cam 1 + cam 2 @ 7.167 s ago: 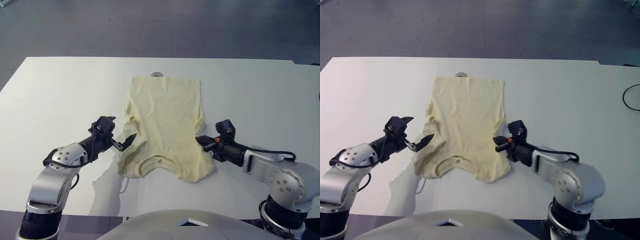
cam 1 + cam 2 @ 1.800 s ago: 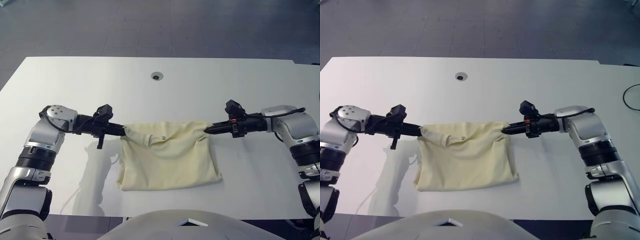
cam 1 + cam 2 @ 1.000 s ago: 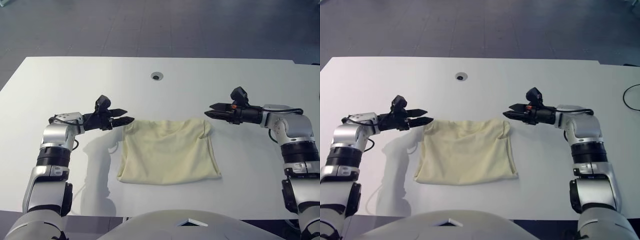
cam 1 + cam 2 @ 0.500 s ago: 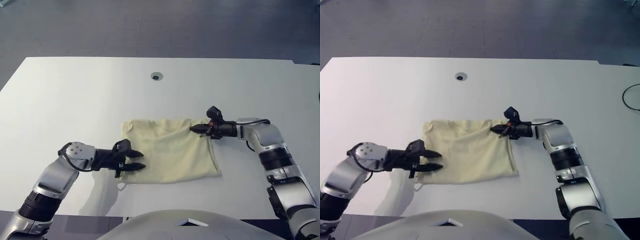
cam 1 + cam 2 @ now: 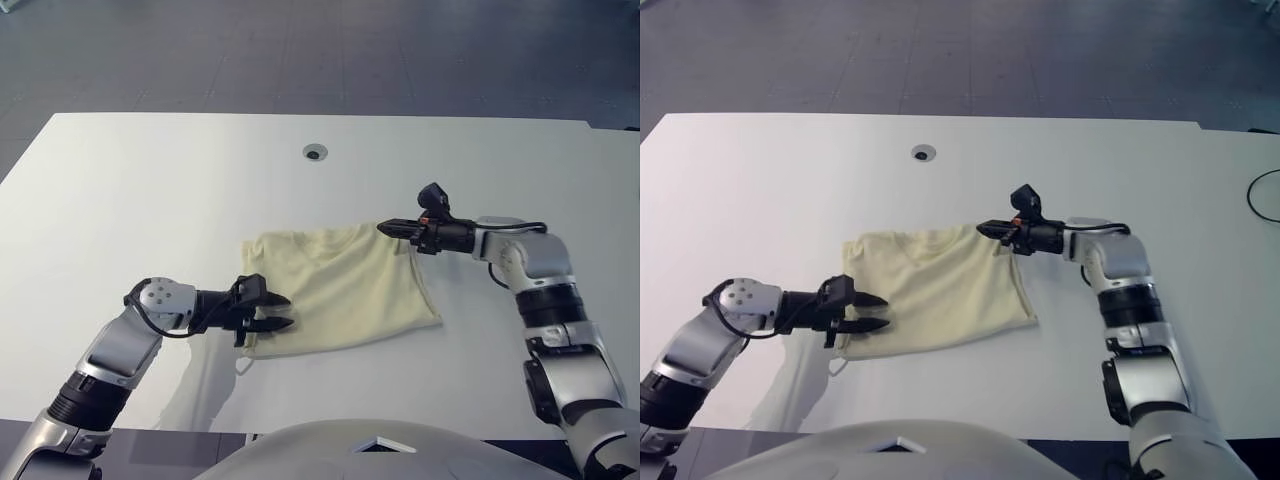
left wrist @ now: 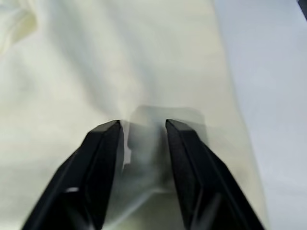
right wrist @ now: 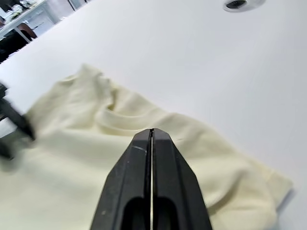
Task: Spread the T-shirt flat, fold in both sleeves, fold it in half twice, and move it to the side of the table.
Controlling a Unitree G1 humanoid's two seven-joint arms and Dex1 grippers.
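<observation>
The pale yellow cotton T-shirt point(image 5: 340, 285) lies folded in the middle of the white table point(image 5: 150, 180). Your right gripper point(image 5: 385, 228) looks pinched shut on its far right corner, while your left gripper point(image 5: 278, 311) stands narrowly parted over the near left corner, not yet closed. Keep the shirt flat on the table and straighten it so the next half-fold lands square.
</observation>
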